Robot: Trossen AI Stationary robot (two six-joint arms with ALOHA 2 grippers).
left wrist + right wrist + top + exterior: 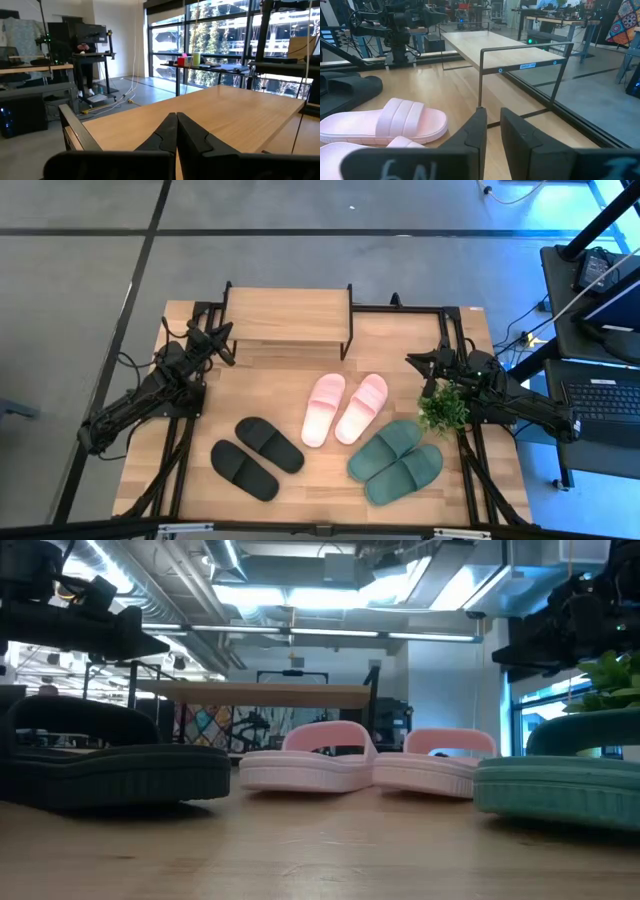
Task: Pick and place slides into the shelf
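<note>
The slides lie soles down on the wooden table, in three pairs. The black pair (256, 456) is near left, the pale pink pair (343, 408) is in the middle and the dark green pair (396, 461) is near right. The shelf (288, 315) stands at the far middle, its plank top bare. My left gripper (225, 340) hovers shut by the shelf's left end, looking over the plank (210, 115). My right gripper (415, 362) hovers slightly open to the right of the shelf, with a pink slide (390, 122) and the shelf's frame (520, 55) ahead of it.
A small green potted plant (443, 408) stands at the table's right, just beside the right arm and the green slides. A black metal frame (400, 308) runs along the table's edges. In the low view the slides stand in a row in front of the shelf (260, 693).
</note>
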